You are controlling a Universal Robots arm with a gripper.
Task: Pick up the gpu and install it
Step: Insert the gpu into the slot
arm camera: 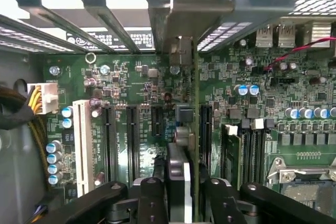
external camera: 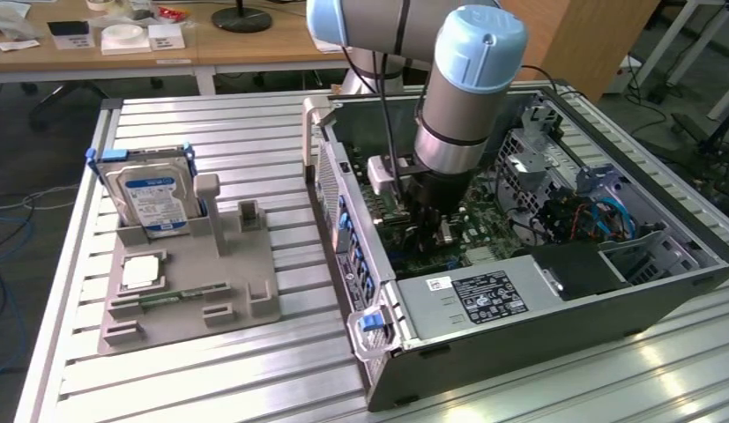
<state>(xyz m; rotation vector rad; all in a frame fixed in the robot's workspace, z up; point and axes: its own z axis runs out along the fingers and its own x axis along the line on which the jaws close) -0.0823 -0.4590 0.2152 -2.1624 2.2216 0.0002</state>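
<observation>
A: Jaws status?
B: Jaws flank the gpu (arm camera: 181, 169), gripping it.
A: Gpu location?
B: Edge-on over a motherboard (arm camera: 131, 85) slot inside the case (external camera: 553, 322), aligned for insertion.

Slatted metal table (external camera: 223, 352), grey holder tray (external camera: 241, 273), open computer case (external camera: 553, 344)

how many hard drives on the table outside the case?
1. The hard drive stands upright in the grey holder, at the exterior view's left of the computer case. Any drives inside the case may be hidden.
</observation>
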